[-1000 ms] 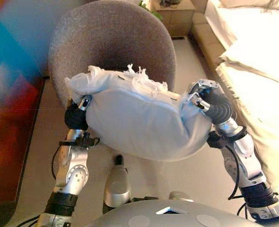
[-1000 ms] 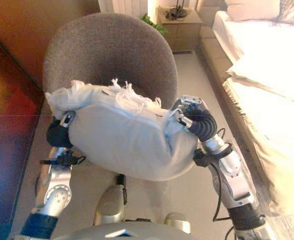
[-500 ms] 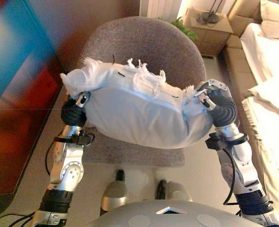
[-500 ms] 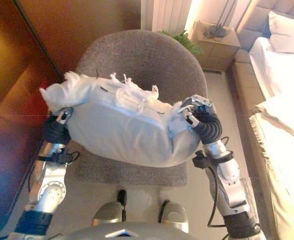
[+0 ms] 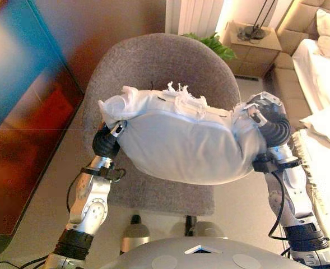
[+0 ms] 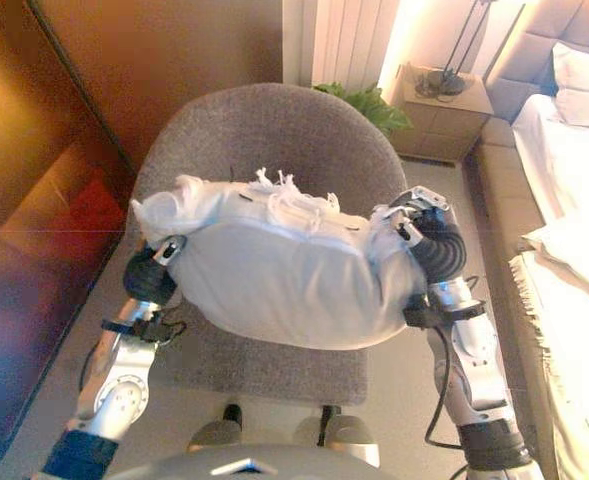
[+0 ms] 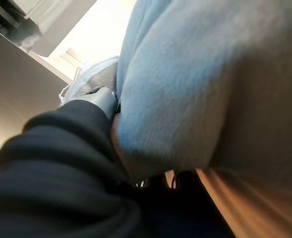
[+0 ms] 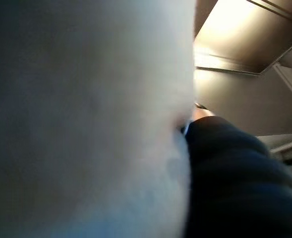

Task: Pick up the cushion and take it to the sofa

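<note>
From the left wrist, the pale grey cushion (image 7: 200, 84) fills most of the frame, its soft cloth bulging close against the camera. The left hand (image 7: 66, 163) shows as a dark ribbed cover in the lower corner, pressed right up against the cushion's side, where the cloth dents around it. One grey finger shows in front of the fabric. Beyond it is a bright patch of light and a plain brown-grey wall (image 7: 17, 79).

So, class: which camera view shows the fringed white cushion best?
The right eye view: the whole cushion shows above the grey chair, fringe included. The left eye view is nearly as good; both wrist views show only close-up fabric.
</note>
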{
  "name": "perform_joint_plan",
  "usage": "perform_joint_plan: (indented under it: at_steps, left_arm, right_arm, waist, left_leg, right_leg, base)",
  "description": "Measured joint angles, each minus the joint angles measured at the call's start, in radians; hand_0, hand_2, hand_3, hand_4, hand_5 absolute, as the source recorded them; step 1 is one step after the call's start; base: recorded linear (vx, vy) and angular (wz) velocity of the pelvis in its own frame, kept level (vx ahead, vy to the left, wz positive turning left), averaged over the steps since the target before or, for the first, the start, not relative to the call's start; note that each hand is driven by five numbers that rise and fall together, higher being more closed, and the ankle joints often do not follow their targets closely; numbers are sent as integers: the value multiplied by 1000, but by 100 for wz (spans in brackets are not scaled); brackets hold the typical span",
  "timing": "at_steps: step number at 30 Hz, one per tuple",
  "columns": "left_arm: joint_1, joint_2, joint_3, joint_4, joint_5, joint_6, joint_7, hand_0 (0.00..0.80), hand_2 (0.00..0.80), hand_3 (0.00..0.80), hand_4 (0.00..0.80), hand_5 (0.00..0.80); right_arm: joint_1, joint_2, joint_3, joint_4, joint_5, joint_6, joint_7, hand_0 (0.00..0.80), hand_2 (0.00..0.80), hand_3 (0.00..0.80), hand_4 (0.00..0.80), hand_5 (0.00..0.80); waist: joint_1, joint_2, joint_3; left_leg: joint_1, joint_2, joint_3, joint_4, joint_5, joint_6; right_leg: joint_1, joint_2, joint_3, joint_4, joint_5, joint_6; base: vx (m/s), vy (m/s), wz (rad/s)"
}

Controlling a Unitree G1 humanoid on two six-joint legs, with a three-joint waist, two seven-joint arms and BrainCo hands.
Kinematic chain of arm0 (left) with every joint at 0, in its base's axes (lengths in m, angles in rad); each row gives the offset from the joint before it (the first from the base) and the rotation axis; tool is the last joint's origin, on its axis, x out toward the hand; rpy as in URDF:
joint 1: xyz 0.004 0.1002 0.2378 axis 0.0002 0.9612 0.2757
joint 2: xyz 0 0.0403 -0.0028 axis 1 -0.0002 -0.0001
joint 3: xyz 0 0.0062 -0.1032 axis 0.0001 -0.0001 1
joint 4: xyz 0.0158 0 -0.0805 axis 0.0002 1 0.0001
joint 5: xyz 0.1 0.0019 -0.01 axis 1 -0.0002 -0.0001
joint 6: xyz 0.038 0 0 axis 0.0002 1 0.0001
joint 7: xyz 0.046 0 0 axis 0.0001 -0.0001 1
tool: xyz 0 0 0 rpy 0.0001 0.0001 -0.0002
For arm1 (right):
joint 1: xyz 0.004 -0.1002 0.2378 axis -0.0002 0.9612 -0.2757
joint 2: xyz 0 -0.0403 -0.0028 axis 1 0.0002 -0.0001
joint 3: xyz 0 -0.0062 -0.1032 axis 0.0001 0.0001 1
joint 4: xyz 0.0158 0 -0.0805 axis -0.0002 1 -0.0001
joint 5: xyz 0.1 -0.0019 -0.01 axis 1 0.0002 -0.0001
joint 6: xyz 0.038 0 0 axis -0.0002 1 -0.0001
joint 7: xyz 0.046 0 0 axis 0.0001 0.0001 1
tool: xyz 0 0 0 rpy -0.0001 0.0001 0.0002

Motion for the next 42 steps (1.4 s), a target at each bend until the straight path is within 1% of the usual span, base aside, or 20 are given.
perform_joint_plan:
  at_steps: [2,3,4,5,6,8,11,14,16,17,18,19,22,24,27,30,32,37,40,42]
  left_arm:
    - [3,0,5,0,1,-7,31,800,800,800,800,800]
    - [6,-1,4,0,2,-8,49,800,800,800,800,800]
    - [8,-5,4,1,13,-8,68,800,800,800,800,800]
    - [11,-15,1,4,36,-7,81,800,800,800,800,800]
    - [12,-30,-5,9,43,-4,94,800,800,800,800,800]
    - [12,-49,-13,18,80,2,118,800,800,800,800,800]
    - [12,-51,-21,30,111,38,156,800,800,800,800,800]
    - [13,-51,-24,32,121,90,194,800,800,800,800,800]
    - [12,-51,-25,32,150,115,216,800,800,800,800,800]
    - [12,-51,-26,33,156,121,218,800,800,800,800,800]
    - [12,-52,-27,36,167,141,228,800,800,800,800,800]
    - [8,-53,-34,50,180,146,233,800,800,800,800,800]
    - [-21,-52,-51,126,198,173,272,800,800,800,800,800]
    - [-63,-53,-73,198,210,176,308,800,800,800,800,800]
    - [-132,-61,-90,264,236,199,377,800,800,800,800,800]
    - [-202,-84,-91,306,237,216,426,800,800,800,800,800]
    - [-239,-90,-91,323,238,226,440,800,800,800,800,800]
    - [-345,-107,-94,431,264,246,470,800,800,800,800,800]
    - [-431,-116,-120,550,273,250,494,800,800,800,800,800]
    - [-520,-136,-134,687,273,253,504,800,800,800,800,800]
  right_arm:
    - [6,0,16,4,0,4,19,800,800,800,800,800]
    - [5,-1,26,4,0,5,22,800,800,800,800,800]
    - [5,-4,34,8,0,5,22,800,800,800,800,800]
    - [5,-8,41,18,0,5,22,800,800,800,800,800]
    - [5,-14,43,28,0,5,21,800,800,800,800,800]
    - [3,-20,47,54,0,9,5,800,800,800,800,800]
    - [2,-18,59,94,-2,46,-35,800,800,800,800,800]
    - [4,-6,63,131,-3,95,-58,800,800,800,800,800]
    - [4,13,67,155,-4,115,-67,800,800,800,800,800]
    - [4,14,68,162,-4,118,-68,800,800,800,800,800]
    - [4,17,74,181,-4,131,-78,800,800,800,800,800]
    - [2,23,78,199,-4,131,-83,800,800,800,800,800]
    - [-29,49,114,300,-4,131,-113,800,800,800,800,800]
    - [-70,48,137,372,-4,137,-128,800,800,800,800,800]
    - [-164,57,163,487,-3,142,-145,800,800,800,800,800]
    - [-268,87,165,594,-3,150,-177,800,800,800,800,800]
    - [-308,89,167,616,-3,157,-207,800,800,800,800,800]
    - [-428,93,201,698,-2,167,-292,800,800,800,800,800]
    - [-505,112,212,793,7,183,-347,800,800,800,800,800]
    - [-586,124,226,900,25,211,-373,800,800,800,800,800]
  waist:
    - [5,-2,-1]
    - [6,-3,-1]
    - [8,9,-4]
    - [6,28,-12]
    - [6,49,-17]
    - [30,68,-14]
    - [32,73,-13]
    - [30,75,-14]
    - [28,77,-16]
    - [29,77,-17]
    - [29,75,-19]
    - [29,73,-20]
    - [31,66,-27]
    - [37,65,-27]
    - [53,62,-26]
    - [59,50,-21]
    - [60,43,-25]
    - [61,36,-23]
    - [59,35,-22]
    - [56,36,-22]
  left_leg:
    - [-40,-5,-1,89,-24,3]
    - [-60,-10,2,124,-25,5]
    - [-66,-12,4,130,-27,8]
    - [-67,-7,6,122,-35,19]
    - [-67,0,14,106,-41,13]
    - [-68,-4,15,94,-44,14]
    - [-62,-16,7,64,-39,27]
    - [-31,-31,20,11,-17,41]
    - [-15,-37,19,-14,-8,42]
    - [-13,-38,19,-17,-7,42]
    - [-12,-42,13,-22,2,35]
    - [-8,-44,9,-29,5,36]
    - [4,-48,2,-34,7,34]
    - [-1,-47,1,-37,8,33]
    - [-1,-47,0,-43,9,32]
    - [-5,-45,-5,-48,16,27]
    - [-18,-46,-15,-50,22,27]
    - [-38,-46,-25,-50,30,27]
    - [-49,-46,-26,-49,31,27]
    - [-69,-47,-25,-47,37,26]
  right_leg:
    - [-9,-11,0,15,-18,-6]
    - [-10,-22,-2,18,-20,-8]
    - [-10,-20,-7,18,-20,-9]
    - [-12,-14,-10,18,-20,-10]
    - [-19,-7,-14,22,-20,-10]
    - [-45,-10,-6,38,-18,-11]
    - [-52,-28,-9,41,-8,-3]
    - [-41,-42,-10,28,0,10]
    - [-14,-41,-16,-6,17,21]
    - [-9,-41,-18,-14,21,23]
    - [14,-42,-30,-52,38,22]
    - [30,-42,-37,-76,49,23]
    - [71,-42,-60,-122,62,24]
    - [67,-41,-64,-122,62,24]
    - [64,-41,-66,-122,63,24]
    - [63,-39,-74,-122,63,24]
    - [59,-40,-87,-122,64,23]
    - [49,-40,-101,-122,64,22]
    - [40,-41,-104,-122,64,22]
    - [20,-41,-103,-122,70,20]
  base:
    - [118,-118,3]
    - [146,-49,8]
    - [171,-24,14]
    - [164,8,17]
    - [140,22,13]
    - [118,64,-17]
    - [186,117,-11]
    - [198,74,0]
    - [144,46,6]
    - [147,43,12]
    - [139,38,18]
    - [143,41,23]
    - [46,15,18]
    - [4,-10,7]
    - [18,-29,2]
    - [45,-45,6]
    - [24,-31,18]
    - [-7,-21,12]
    - [-14,0,1]
    - [-173,9,-2]
